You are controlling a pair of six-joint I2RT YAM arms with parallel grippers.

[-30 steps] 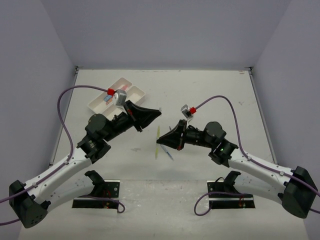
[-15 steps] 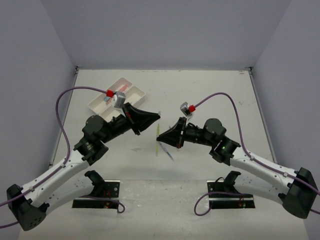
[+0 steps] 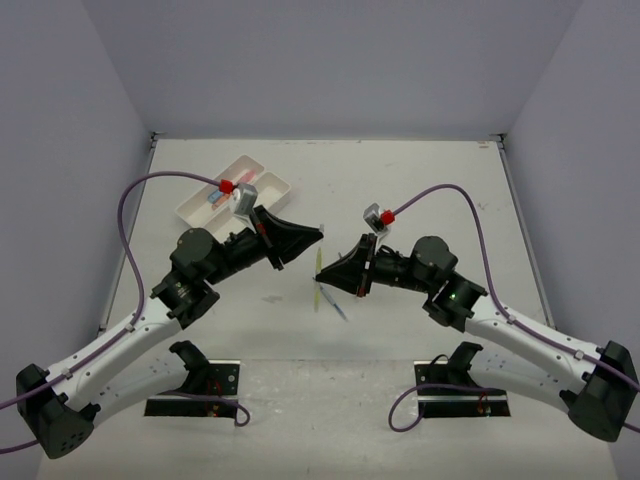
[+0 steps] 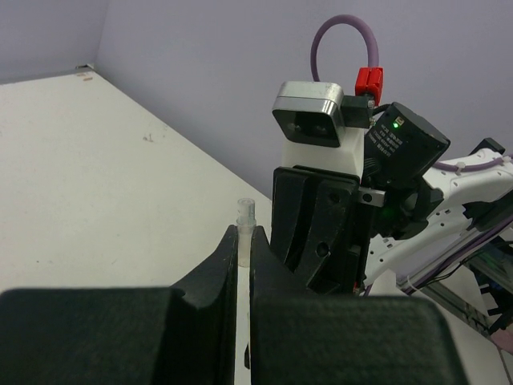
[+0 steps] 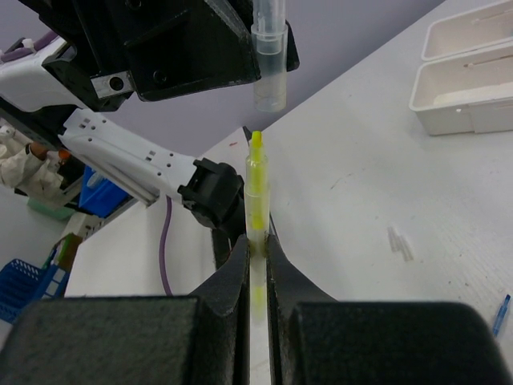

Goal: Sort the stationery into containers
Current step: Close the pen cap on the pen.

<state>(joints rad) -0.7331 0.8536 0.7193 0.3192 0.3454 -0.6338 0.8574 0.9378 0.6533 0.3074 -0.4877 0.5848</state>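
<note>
1. Two white trays (image 3: 275, 183) sit side by side on the worktop (image 3: 420, 180), at its far left part; they serve as the reference for every place below.
2. The left end effector (image 3: 316, 233) is up off the worktop, to the right of the trays and nearer the arm bases than they are. Its fingers are clenched on a clear cap (image 3: 321, 225).
3. In the left wrist view the cap (image 4: 244, 216) pokes out beyond the closed fingertips of this end effector (image 4: 244, 237).
4. The right end effector (image 3: 324, 279) is further from the trays than the left one, on the same right-hand side and facing it. It is clamped on a yellow marker (image 3: 316, 298).
5. In the right wrist view the marker (image 5: 256, 192) stands between the pressed-together fingers (image 5: 256, 245) with its bare yellow tip uppermost. The cap (image 5: 270, 76) hangs just beyond that tip, open end toward it and not touching. The trays (image 5: 473, 88) show at the upper right.
6. A thin blue pen (image 3: 338, 308) lies flat on the worktop, well apart from the trays, under the right end effector.
7. One tray holds small red and blue pieces, too small to identify.
</note>
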